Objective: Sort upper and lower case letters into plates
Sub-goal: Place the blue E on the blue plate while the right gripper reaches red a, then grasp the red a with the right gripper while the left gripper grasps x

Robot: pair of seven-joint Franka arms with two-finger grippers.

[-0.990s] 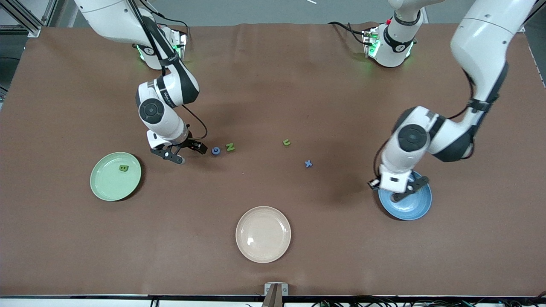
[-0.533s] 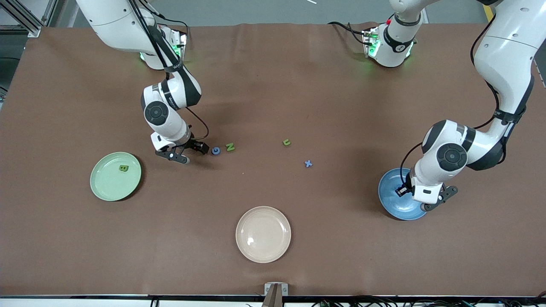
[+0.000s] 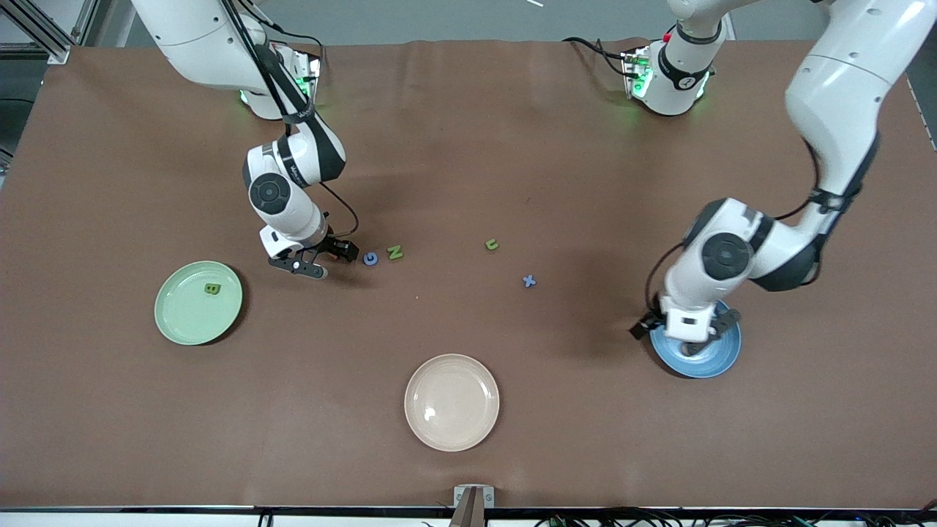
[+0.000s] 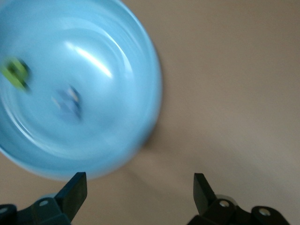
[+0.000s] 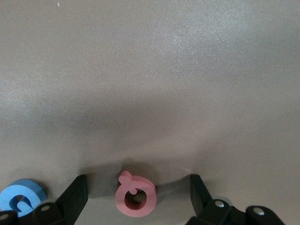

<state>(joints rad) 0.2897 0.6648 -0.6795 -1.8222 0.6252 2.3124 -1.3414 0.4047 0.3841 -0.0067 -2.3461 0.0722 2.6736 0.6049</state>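
Brown matting covers the desk (image 3: 468, 132), and the letters lie near its middle: a blue G (image 3: 370, 258) touching distance from a green N (image 3: 395, 253), then a green u (image 3: 492, 244) and a blue x (image 3: 529, 280) well apart toward the left arm's end. The right pincer (image 5: 136, 197) is low, its jaws spread either side of a pink letter (image 5: 136, 199) that reads like a Q, with the G at its 9 o'clock in the wrist view; I judge it is set to pinch. The mint green plate (image 3: 179, 322), holding a green B (image 3: 212, 289), sits at the pincer's 8 o'clock, bare desk between.

The left pincer (image 4: 138, 187) hangs spread and empty over the blue plate (image 4: 140, 61), where a green (image 4: 16, 74) and a bluish letter (image 4: 68, 102) lie blurred. The cream plate (image 3: 452, 432) sits nearest the camera's edge, unused.
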